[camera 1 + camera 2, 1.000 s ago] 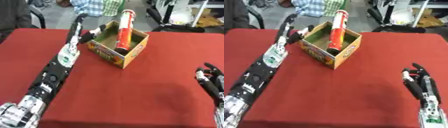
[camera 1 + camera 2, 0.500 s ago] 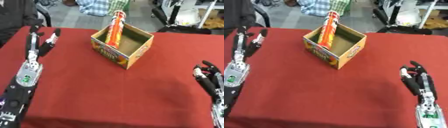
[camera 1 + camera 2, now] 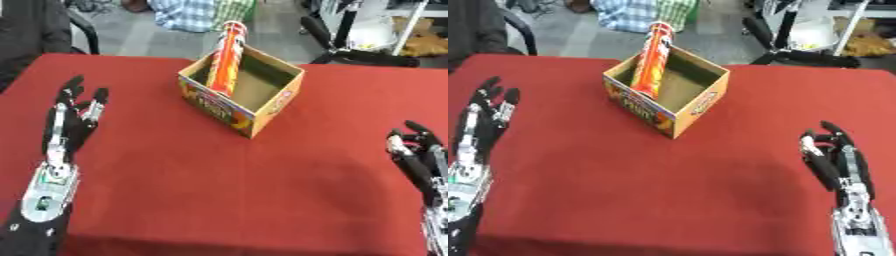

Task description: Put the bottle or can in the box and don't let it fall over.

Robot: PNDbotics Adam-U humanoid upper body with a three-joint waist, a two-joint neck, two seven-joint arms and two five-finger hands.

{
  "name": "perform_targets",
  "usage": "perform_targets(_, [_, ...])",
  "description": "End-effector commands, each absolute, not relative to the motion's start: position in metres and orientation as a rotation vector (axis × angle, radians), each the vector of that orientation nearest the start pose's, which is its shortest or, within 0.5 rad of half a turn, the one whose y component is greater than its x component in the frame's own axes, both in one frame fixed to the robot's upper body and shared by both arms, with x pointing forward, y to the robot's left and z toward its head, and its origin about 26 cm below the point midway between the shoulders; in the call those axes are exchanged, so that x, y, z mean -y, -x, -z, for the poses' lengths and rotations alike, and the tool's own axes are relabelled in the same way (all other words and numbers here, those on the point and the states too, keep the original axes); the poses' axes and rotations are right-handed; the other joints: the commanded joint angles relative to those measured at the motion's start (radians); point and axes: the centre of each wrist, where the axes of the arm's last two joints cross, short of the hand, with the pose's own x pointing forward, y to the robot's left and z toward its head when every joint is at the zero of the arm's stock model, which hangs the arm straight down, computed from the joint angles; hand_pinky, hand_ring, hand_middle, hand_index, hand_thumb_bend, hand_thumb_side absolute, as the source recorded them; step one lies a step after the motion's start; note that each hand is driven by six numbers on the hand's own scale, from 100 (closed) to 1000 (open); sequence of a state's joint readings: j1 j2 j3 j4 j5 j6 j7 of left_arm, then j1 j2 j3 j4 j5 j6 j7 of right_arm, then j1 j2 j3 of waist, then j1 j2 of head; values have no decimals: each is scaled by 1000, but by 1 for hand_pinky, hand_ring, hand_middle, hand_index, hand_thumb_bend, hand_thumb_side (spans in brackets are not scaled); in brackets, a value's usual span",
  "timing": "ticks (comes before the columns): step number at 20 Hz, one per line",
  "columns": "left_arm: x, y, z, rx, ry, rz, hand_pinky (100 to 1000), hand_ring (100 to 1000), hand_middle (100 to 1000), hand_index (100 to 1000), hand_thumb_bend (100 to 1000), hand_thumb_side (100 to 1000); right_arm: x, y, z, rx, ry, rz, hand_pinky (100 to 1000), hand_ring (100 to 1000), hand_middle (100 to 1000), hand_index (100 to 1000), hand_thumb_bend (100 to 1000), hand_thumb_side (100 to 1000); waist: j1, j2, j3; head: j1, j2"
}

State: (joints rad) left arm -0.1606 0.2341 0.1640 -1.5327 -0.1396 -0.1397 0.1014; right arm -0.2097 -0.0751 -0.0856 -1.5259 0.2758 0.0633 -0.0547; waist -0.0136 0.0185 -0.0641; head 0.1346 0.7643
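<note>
Open cardboard box [image 3: 254, 97] on a table [image 3: 219, 190] covered in red cloth, standing towards the far side of the table and turned so that one corner faces the robot. Inside the box stands a tall red and orange can [image 3: 227, 59]: its base is down in the box, by the near left wall, and its upper half rises clear above the rim. The can is clearly tilted and leans back on the far left rim; its pale lid points away from the robot.

Left hand [image 3: 70, 120]: well apart from the box, to the left and nearer the robot, fingers partly curled, pointing away, holding nothing. Right hand [image 3: 833, 160]: well apart from the box, to the right and nearer the robot, fingers extended and relaxed, likewise holding nothing. Neither hand touches the box or the can.
</note>
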Motion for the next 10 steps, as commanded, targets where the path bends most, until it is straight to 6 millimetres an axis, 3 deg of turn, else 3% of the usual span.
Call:
perform_targets(1, [-330, -305, -66, 1888, -445, 125, 853, 954, 935, 928, 535, 696, 262, -331, -45, 1679, 370, -191, 689, 615, 637, 903, 100, 502, 12, -10, 0, 1, 6])
perform_targets(10, [-324, -297, -79, 1887, -421, 137, 854, 953, 933, 929, 527, 697, 262, -331, -46, 1679, 369, -190, 689, 615, 638, 903, 100, 500, 10, -10, 2, 1, 6])
